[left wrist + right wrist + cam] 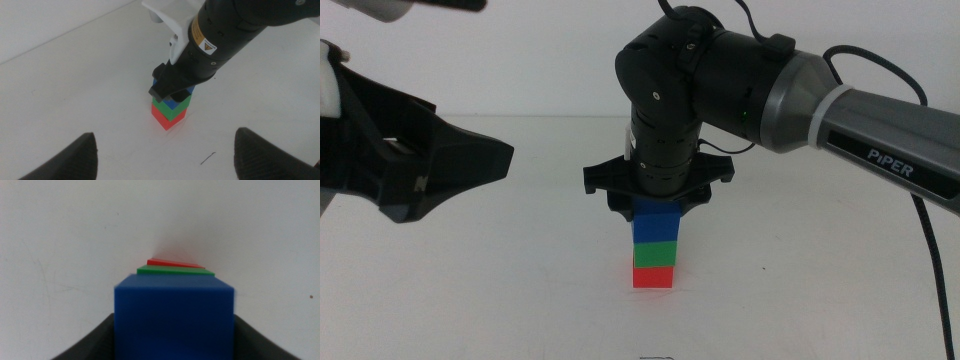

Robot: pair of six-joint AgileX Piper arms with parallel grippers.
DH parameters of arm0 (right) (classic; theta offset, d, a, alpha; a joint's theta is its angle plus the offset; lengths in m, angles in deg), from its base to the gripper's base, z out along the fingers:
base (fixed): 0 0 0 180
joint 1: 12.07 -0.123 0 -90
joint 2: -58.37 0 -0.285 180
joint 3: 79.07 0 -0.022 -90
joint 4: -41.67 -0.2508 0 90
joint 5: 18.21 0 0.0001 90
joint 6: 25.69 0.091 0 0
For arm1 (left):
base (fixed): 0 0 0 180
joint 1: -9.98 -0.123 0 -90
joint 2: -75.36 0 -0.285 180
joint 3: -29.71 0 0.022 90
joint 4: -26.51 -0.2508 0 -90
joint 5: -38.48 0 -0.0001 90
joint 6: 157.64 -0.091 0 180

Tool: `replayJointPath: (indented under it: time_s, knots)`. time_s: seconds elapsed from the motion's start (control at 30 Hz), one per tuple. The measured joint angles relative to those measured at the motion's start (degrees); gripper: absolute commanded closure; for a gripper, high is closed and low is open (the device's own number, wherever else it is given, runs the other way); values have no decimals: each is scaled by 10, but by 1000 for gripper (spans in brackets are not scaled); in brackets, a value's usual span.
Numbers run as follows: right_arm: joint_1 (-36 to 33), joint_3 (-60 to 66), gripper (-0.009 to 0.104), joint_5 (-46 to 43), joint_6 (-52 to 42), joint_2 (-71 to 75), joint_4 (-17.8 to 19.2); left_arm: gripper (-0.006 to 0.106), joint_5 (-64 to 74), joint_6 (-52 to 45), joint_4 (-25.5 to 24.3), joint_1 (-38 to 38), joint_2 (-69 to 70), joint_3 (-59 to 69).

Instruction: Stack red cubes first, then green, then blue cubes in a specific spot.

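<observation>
1. The red cube (653, 277) sits on the white table (500, 300) near the middle, with the green cube (655, 255) on it and the blue cube (656, 224) on top, so the stack's long axis stands upright
2. The middle view shows the three cubes nearly flush, front faces square to the camera; the left wrist view shows the stack corner-on, with the blue cube (172, 102) mostly covered by the arm above it
3. The right wrist view looks down along the stack: the blue cube (174, 315) fills the space between the jaws, and only thin slivers of the green cube (175, 271) and red cube (172, 263) show beyond it
4. The right gripper (657, 205) comes straight down from the right arm, its jaws narrow and touching the blue cube on both sides
5. The left gripper (165, 150) hovers well apart from the stack, on the left side of the middle view, jaws spread wide and holding nothing
6. The jaw tips of the right gripper are hard to make out, and the blue cube's near face is blurred in its own wrist view
</observation>
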Motion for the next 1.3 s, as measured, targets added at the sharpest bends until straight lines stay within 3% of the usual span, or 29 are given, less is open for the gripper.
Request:
replayJointPath:
  time_s: [0.2, 0.67, 0.77, 0.97, 1.3]
  knots:
    - [0, 0, 23, 0, 0, -4, 0, 7, 0, 0, 0, 0, 0, 0]
    - [24, -23, 22, 3, -90, 113, -4, 7, 0, 0, 0, 0, 0, 0]
    - [50, -23, 22, 7, -137, 161, -7, 7, 0, 0, 0, 0, 0, 0]
    - [121, 39, 22, -1, -296, 291, -56, 7, 0, 0, 0, 0, 0, 0]
    - [331, 266, 22, -126, -341, 530, -76, 7, 0, 0, 0, 0, 0, 0]
